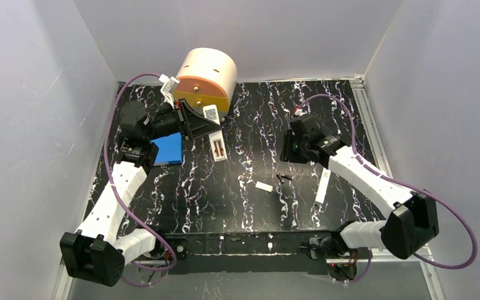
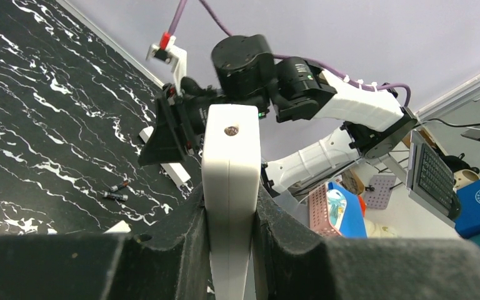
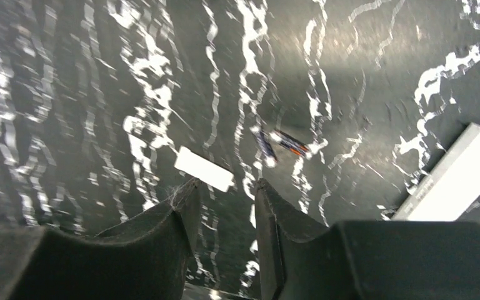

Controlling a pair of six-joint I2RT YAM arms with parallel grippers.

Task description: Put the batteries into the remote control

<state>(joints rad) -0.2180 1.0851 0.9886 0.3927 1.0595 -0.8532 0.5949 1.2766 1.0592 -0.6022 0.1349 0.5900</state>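
The left arm is stretched from its base at the near edge up along the left side of the desk. It is bent at the elbow, with the wrist turned inward. The left end effector is clamped on the remote control. From the left wrist the remote is seen edge-on, standing up from between the two fingers. From above it is seen jutting past the fingertips, with a dark rectangular patch on its upper face. A blue block lies just beside this end effector's wrist, and a peach cylinder stands close behind it. The batteries lie on the desk well apart from this end effector, out ahead of it and lower, towards the right arm.

The right arm is folded outward at the elbow, and its forearm is brought back in over the middle of the desk with the wrist pitched down. The right end effector is held above the desk with its fingers apart and nothing between them. The batteries lie close together at an angle, a little beyond its fingertips and slightly to their right, untouched. A small white cover piece lies just ahead of the left finger. A long white bar lies farther off to the end effector's right.
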